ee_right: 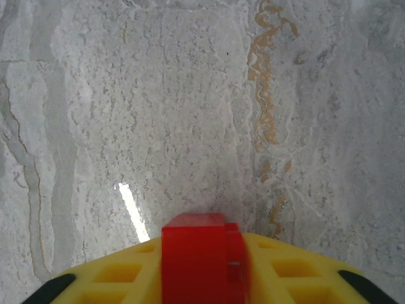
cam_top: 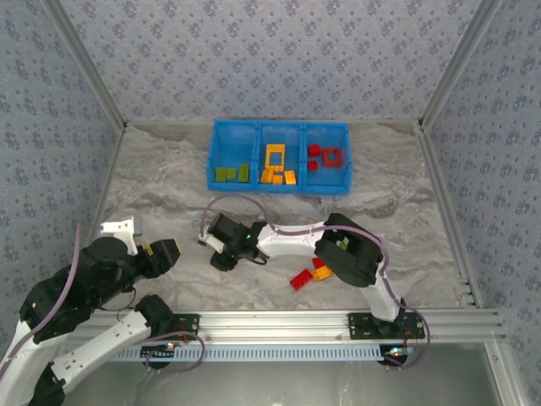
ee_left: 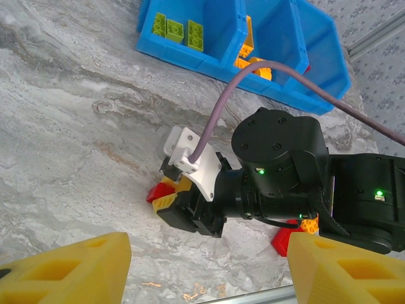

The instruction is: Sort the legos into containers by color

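Note:
My right gripper (cam_top: 218, 251) is low over the table's middle and shut on a red lego (ee_right: 196, 256), which sits between its yellow fingers (ee_right: 291, 272). The left wrist view shows that red lego (ee_left: 155, 192) sticking out at the tip of the right gripper (ee_left: 168, 197). The blue container tray (cam_top: 277, 125) stands at the back, with green legos (cam_top: 231, 173) in its left compartment, orange ones (cam_top: 276, 165) in the middle and red ones (cam_top: 325, 156) on the right. My left gripper (cam_top: 166, 251) is open, holds nothing and hovers at the near left.
A loose red lego (cam_top: 300, 279) and an orange one (cam_top: 321, 272) lie on the marble table by the right arm's elbow; in the left wrist view they are a red lego (ee_left: 281, 244) and an orange one (ee_left: 309, 223). An aluminium rail (cam_top: 279, 321) runs along the near edge.

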